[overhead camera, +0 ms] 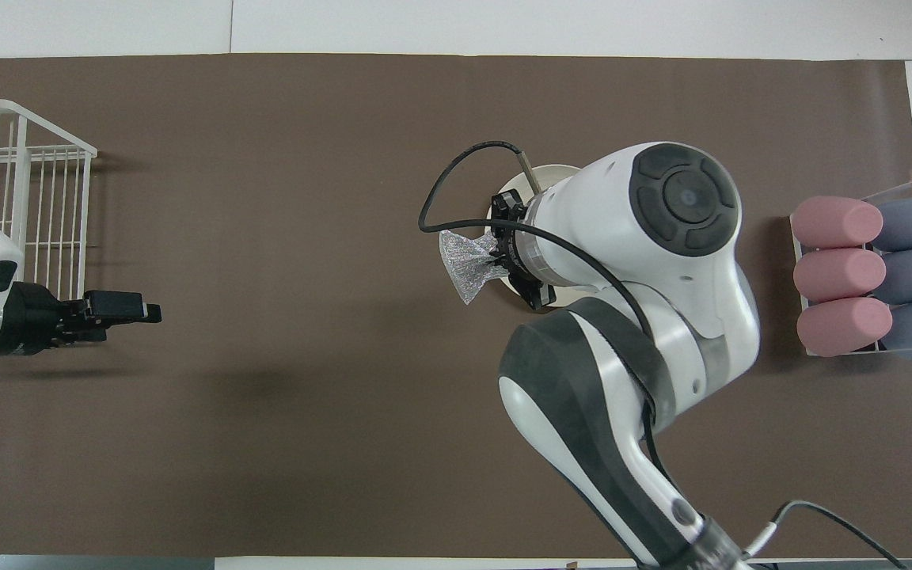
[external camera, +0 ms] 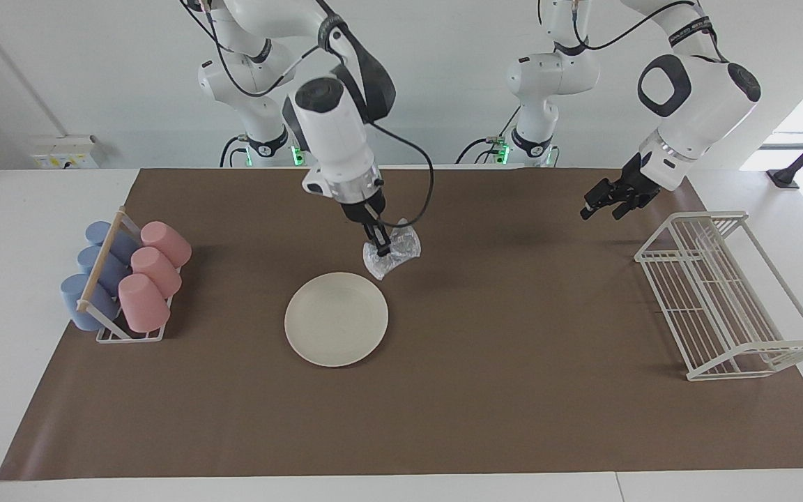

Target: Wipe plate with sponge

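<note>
Right gripper [external camera: 382, 249] has its fingers pinching the sponge [external camera: 394, 252], hanging just beside the plate [external camera: 336, 318] mid-desk. Left gripper [external camera: 607, 200] moves, fingers spread, near the rack [external camera: 722, 296]. Risk: that loose wad slips out, or pressing skids the unheld plate.

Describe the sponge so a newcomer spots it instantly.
Start at the brown mat, then the cream plate near its middle. Just beside the plate's rim nearer the robots, the right gripper has its jaws shut on the sponge: a small, silvery, glittery mesh wad, the only crinkled thing there.
</note>
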